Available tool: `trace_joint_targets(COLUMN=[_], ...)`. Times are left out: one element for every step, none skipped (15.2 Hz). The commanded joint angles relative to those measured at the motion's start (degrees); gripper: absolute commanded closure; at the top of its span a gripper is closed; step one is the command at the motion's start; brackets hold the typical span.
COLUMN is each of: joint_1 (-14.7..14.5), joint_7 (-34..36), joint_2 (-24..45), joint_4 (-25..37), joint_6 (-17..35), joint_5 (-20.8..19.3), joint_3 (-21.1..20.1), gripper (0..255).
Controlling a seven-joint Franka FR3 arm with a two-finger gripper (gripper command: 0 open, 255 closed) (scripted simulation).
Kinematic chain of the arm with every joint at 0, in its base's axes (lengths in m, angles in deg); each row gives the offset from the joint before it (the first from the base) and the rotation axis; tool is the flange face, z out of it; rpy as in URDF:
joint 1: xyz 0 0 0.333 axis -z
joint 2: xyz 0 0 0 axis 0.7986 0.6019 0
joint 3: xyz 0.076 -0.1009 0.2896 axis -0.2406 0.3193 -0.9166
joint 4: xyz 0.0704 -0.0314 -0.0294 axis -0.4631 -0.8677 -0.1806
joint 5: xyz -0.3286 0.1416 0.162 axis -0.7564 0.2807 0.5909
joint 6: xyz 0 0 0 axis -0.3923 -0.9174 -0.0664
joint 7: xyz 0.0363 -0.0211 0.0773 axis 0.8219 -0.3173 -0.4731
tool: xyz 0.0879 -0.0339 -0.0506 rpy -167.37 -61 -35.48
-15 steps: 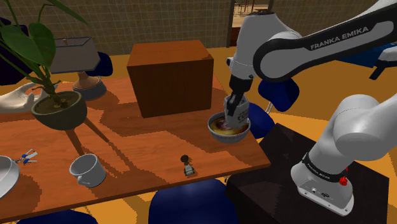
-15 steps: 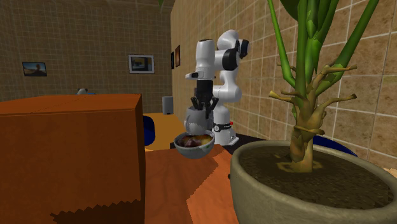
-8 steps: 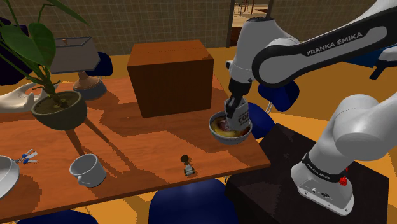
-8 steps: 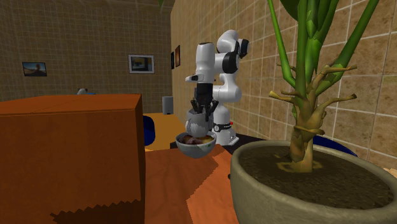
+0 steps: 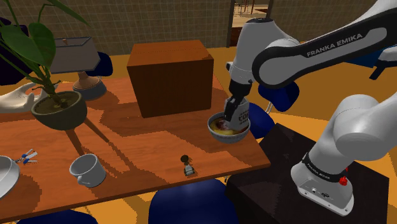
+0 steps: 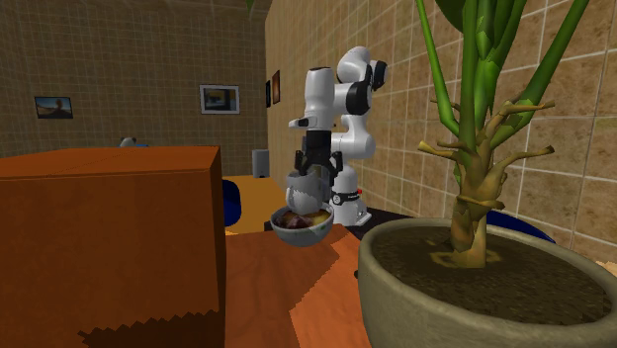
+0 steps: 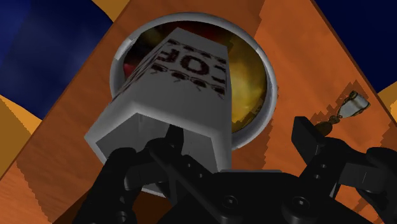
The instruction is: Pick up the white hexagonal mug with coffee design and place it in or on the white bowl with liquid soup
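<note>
The gripper [image 5: 236, 106] is hanging over the white bowl [image 5: 228, 138], which is sitting by the tabletop's [image 5: 146, 146] edge nearest the dark stand [image 5: 275, 156], close to the brown box [image 5: 170, 76] further along the same edge. The white hexagonal mug [image 5: 237, 116] is standing just under the gripper with its long axis close to vertical but tilted: its lower end is dipping inside the bowl's rim, while its upper end is leaning toward the shoulder view's right, up at the fingers. Its face with the dark coffee lettering is turning toward the shoulder camera. From the second exterior view the mug [image 6: 304, 190] is showing between the gripper [image 6: 311, 172] and the bowl [image 6: 302, 233], its base meeting the rim line (whether it is actually resting on the soup cannot be told). In the wrist view the mug [image 7: 178, 89] is pointing straight away from the gripper [image 7: 239, 130], its far end lying over the brown and yellow soup [image 7: 245, 83] inside the bowl's grey rim [image 7: 275, 95]. The jaws are standing wide apart: one finger [image 7: 167, 147] is overlapping the mug's near end, the other finger [image 7: 312, 137] is staying clear of it with bare tabletop [image 7: 299, 57] showing between, so nothing is being clasped. A small figure [image 7: 348, 105] is standing on the tabletop nearer the shoulder camera than the bowl, and it [image 5: 188, 167] is sitting near the tabletop's front edge.
</note>
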Motion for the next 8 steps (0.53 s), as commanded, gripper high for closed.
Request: trace_joint_targets(joint_1=[0.11,0.13,0.17,0.21,0.25,0.24,0.24,0.24], joint_7=[-0.18,-0.17,-0.16,-0.14,-0.13,-0.13,-0.13,-0.13], joint_2=[0.18,-1.09,-2.23,-3.24,-3.95,-3.95,-3.96,-3.95], joint_4=[0.0,1.14,2.35,3.64,4.71,4.71,4.71,4.71], joint_6=[0.14,-2.27,-4.62,-6.92,-8.7,-8.7,-8.7,-8.7], joint_5=[-0.08,-0.25,-0.43,-0.62,-0.77,-0.77,-0.77,-0.77], joint_3=[0.12,0.42,0.71,1.0,1.21,1.22,1.22,1.22], gripper=[0,0,0,0,0,0,0,0])
